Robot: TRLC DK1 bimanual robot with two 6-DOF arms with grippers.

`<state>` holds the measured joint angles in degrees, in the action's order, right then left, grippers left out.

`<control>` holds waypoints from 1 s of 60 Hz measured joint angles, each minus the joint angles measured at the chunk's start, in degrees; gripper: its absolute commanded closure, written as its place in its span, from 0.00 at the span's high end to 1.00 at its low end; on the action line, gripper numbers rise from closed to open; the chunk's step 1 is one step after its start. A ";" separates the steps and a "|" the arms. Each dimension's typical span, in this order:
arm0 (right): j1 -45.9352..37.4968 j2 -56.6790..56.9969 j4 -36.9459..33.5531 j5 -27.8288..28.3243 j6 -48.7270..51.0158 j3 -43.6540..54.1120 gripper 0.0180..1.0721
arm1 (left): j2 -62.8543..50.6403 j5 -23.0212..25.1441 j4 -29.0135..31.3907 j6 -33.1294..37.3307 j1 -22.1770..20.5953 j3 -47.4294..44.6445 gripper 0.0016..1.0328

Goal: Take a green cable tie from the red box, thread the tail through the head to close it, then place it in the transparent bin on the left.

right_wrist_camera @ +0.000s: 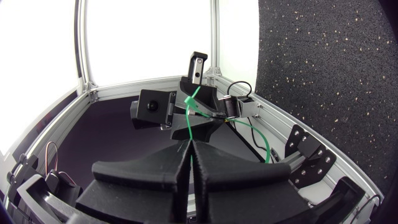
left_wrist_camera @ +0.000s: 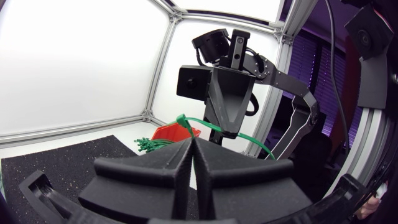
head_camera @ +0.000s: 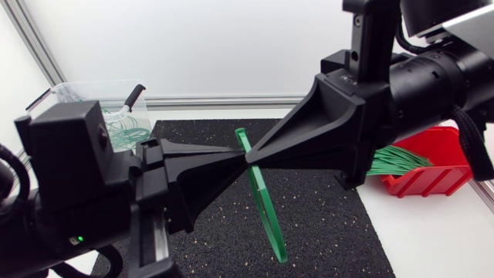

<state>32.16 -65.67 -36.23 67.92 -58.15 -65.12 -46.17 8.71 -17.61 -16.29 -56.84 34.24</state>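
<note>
Both grippers are raised high over the black mat, tip to tip. A green cable tie hangs between them, its head end upward and its tail slanting down. My left gripper is shut on the tie from the left. My right gripper is shut on it from the right. In the left wrist view the tie arcs past the right gripper, ahead of my shut left gripper. In the right wrist view the tie rises from my shut right gripper.
The red box with a bundle of green ties stands at the right edge of the mat. The transparent bin at the back left holds several closed green ties. The red box also shows in the left wrist view.
</note>
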 measured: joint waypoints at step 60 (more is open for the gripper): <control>-0.44 -2.01 -0.02 0.04 0.00 -0.44 0.24 | 1.25 -6.97 3.45 16.35 -4.81 0.00 0.04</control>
<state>31.73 -67.68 -36.25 67.96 -58.15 -65.56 -44.93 1.74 -14.15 0.05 -61.65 34.24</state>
